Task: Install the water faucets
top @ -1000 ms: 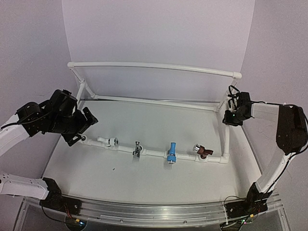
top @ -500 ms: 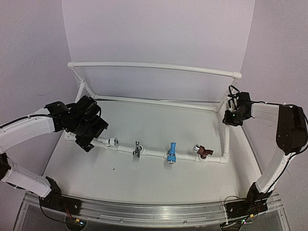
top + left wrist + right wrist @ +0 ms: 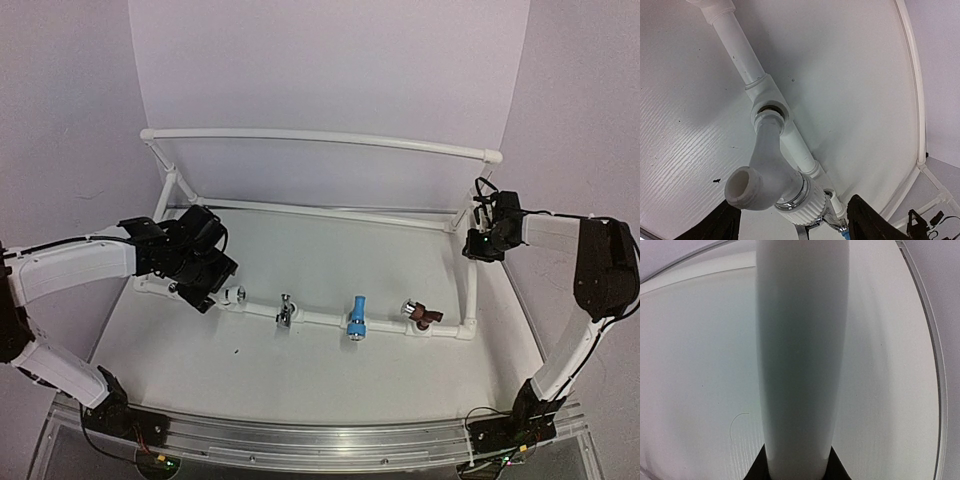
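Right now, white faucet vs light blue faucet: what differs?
Colour: the white faucet is white with a chrome collar; the light blue faucet has a blue body. Place: the white faucet is leftmost on the pipe frame, the light blue faucet third from left. Access: the left gripper straddles the white faucet, jaws open; no gripper is at the light blue faucet. Both sit in sockets on the front rail.

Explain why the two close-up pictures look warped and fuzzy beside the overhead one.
Top view: even soft light, all sharp. Left wrist view: wide lens bows the table at its edge; the white faucet is near and crisp. Right wrist view: the pipe sits too close, so it blurs, shaded on its left.
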Robot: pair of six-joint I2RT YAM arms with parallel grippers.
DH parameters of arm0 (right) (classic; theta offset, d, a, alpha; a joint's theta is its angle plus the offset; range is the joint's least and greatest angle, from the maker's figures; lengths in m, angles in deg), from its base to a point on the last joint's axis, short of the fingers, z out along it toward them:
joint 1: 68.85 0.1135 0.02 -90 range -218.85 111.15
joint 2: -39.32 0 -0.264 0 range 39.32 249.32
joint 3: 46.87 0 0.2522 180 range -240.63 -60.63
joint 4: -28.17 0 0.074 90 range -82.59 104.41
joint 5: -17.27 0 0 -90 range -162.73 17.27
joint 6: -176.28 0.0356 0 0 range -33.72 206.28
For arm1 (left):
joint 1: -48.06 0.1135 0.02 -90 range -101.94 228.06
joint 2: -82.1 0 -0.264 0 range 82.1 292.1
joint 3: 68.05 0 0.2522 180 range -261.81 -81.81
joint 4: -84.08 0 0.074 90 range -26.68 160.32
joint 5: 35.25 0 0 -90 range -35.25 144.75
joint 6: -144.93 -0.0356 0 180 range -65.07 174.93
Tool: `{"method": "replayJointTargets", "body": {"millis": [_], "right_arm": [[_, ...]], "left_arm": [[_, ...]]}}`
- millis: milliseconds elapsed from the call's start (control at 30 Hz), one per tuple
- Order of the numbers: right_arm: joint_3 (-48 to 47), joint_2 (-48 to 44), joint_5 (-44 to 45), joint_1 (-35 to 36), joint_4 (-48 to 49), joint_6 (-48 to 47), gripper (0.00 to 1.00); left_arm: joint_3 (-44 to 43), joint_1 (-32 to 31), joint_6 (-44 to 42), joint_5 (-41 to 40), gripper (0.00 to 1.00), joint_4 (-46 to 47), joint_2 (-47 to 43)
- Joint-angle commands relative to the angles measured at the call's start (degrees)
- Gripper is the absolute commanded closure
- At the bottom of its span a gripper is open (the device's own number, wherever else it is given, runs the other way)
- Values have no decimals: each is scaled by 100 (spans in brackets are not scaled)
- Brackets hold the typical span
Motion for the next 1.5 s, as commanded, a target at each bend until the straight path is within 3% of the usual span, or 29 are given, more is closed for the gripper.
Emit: {"method": "replayJointTargets", "body": {"millis": [0, 367, 900, 1467], "right_arm": [[-4, -18, 115, -12, -25, -589, 100], [5, -11, 122, -12, -25, -639, 100], [41, -3, 111, -222, -25, -732, 100], [9, -6, 85, -226, -35, -768, 100]], "left_arm": [[8, -31, -47, 77, 28, 200, 182], [-86, -25, -293, -18, 34, -134, 354], [-768, -29, -1440, -247, 57, -956, 1029], [-1454, -148, -5080, -380, 55, -1208, 1700]]}}
